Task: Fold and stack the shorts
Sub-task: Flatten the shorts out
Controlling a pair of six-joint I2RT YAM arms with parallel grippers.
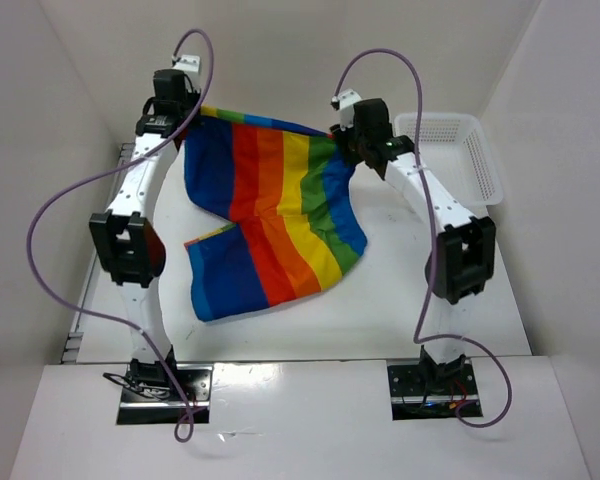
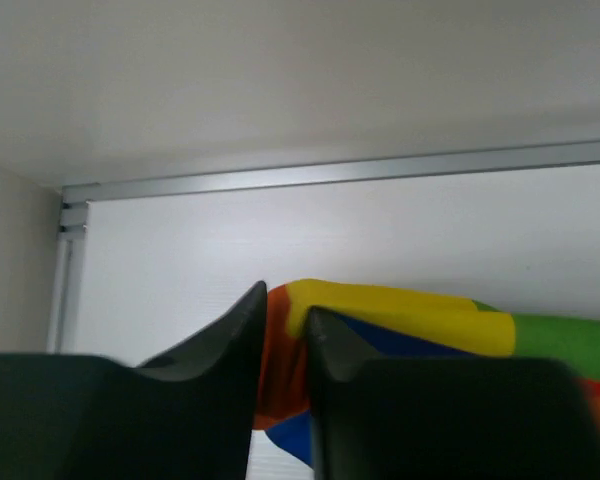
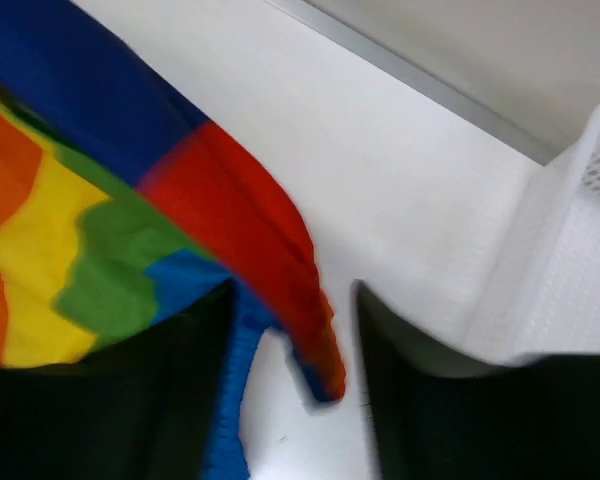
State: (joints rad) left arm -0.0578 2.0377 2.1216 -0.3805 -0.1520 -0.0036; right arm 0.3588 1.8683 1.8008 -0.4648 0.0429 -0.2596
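The rainbow-striped shorts (image 1: 275,215) are spread out, one side edge lifted at the far side and the legs pointing left. My left gripper (image 1: 190,108) is shut on the far left corner; in the left wrist view (image 2: 287,310) orange cloth (image 2: 280,370) is pinched between the fingers. My right gripper (image 1: 345,140) is at the far right corner. In the right wrist view (image 3: 295,310) its jaws stand wide apart, and a red and blue cloth edge (image 3: 310,320) hangs loose and blurred between them.
A white mesh basket (image 1: 480,160) stands at the back right, close beside the right gripper, and shows in the right wrist view (image 3: 570,260). White walls enclose the table at the back and on both sides.
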